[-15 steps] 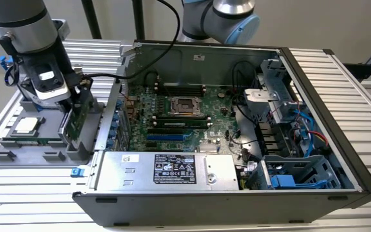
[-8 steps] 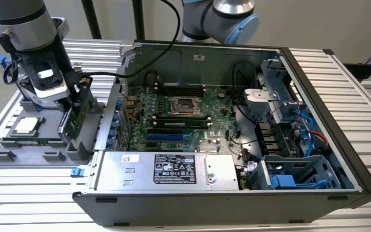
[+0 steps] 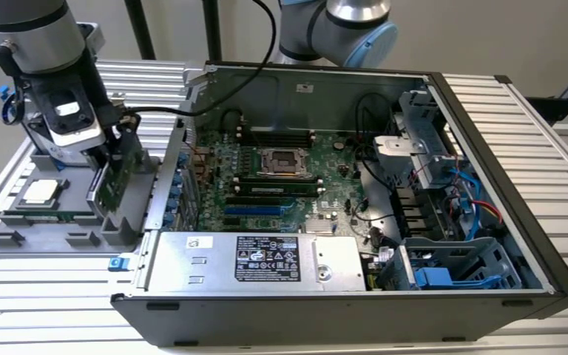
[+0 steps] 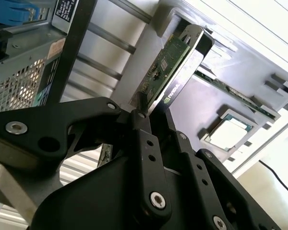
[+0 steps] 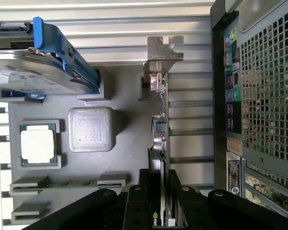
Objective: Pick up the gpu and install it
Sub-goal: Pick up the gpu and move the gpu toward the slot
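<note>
Claw [image 5: 161, 191] clamps the gpu [image 5: 159, 124] edge — card apparently lifted out of the grey holder [image 5: 125, 96] beneath, not yet installed in the case [image 3: 481, 148] alongside.

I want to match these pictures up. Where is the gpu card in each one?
Exterior view: the gpu hangs on edge above the grey holder at the exterior view's left, beside the computer case.
First wrist view: the gpu is edge-on, at the holder's side next to the case's holed wall.
Second wrist view: the gpu shows its green board and black cooler.
Shared landmark: the square processor chip in the holder.
</note>
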Action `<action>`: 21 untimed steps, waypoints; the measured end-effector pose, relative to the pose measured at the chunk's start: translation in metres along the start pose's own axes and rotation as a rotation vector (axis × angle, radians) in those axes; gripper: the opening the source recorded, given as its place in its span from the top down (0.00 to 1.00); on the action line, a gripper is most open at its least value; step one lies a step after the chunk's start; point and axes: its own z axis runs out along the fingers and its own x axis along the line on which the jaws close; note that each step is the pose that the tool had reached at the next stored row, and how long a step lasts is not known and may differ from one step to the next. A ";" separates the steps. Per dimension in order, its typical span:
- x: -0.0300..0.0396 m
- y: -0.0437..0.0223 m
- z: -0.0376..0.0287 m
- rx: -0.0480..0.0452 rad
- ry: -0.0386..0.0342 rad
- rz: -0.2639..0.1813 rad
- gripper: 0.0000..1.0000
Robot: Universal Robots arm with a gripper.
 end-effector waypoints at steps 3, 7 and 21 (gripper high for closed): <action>0.0000 0.0001 -0.0025 0.0000 0.0000 0.000 1.00; -0.0003 0.0002 -0.0058 -0.0001 -0.0001 0.000 1.00; -0.0002 0.0005 -0.0104 0.0000 0.0000 0.000 1.00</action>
